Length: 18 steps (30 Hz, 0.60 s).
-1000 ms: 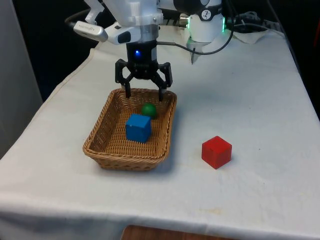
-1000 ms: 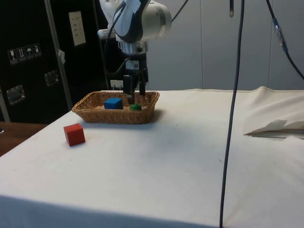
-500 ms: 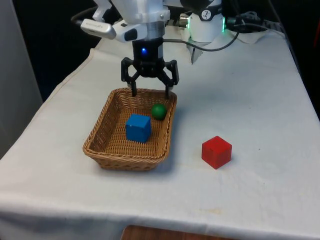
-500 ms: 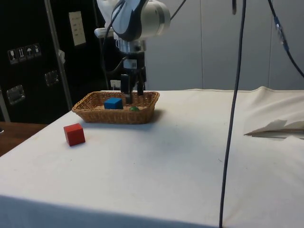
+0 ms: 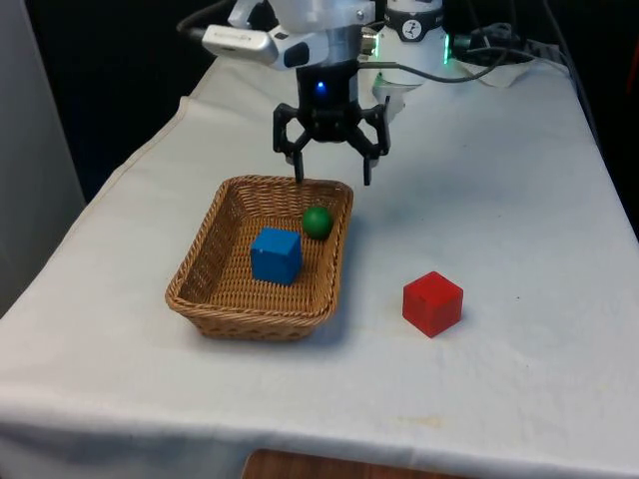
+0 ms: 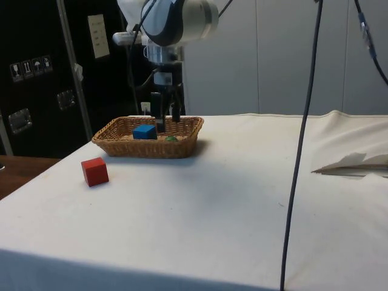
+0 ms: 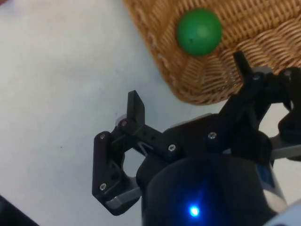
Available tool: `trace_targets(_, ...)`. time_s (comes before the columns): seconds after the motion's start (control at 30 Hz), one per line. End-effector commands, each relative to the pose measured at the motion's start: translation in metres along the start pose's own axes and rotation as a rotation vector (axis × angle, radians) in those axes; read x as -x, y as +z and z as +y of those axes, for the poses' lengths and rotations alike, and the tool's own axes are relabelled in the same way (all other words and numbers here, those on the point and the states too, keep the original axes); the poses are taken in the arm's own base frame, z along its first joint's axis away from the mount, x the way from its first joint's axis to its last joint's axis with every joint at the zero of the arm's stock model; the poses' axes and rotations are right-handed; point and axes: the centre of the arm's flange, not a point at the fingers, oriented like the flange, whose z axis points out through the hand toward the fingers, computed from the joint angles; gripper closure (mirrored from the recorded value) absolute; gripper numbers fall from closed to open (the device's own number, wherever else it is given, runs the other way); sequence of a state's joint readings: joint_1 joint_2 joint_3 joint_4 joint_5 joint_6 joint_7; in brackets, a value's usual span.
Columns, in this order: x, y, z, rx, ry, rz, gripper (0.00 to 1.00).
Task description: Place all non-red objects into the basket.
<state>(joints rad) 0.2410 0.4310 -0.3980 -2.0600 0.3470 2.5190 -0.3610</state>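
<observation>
Fingers (image 5: 333, 180) of the gripper are spread wide and empty, raised above the basket's (image 5: 200, 269) far corner. Green ball (image 5: 318, 222) lies inside that corner beside the blue cube (image 5: 276, 255), below the fingers. Red cube (image 5: 432, 303) sits on the bench (image 5: 499, 200).

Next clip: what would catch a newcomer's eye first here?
The wicker basket left of centre in the front view, holding a blue cube and a green ball near its far corner. The red cube sits alone on the white cloth to the basket's right. The end effector hangs open above the far rim.
</observation>
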Motion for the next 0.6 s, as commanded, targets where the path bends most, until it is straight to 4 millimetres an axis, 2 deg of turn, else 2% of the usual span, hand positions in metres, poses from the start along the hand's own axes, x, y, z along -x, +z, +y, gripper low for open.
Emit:
trace_targets(0.0, 0.003, -0.002, -0.005, 0.005, -0.001, -0.003, 0.0)
trace_targets(0.5, 0.02, -0.013, -0.04, -0.035, -0.024, -0.004, 0.0)
trace_targets(0.57, 0.019, -0.013, -0.039, -0.047, -0.025, -0.006, 0.0)
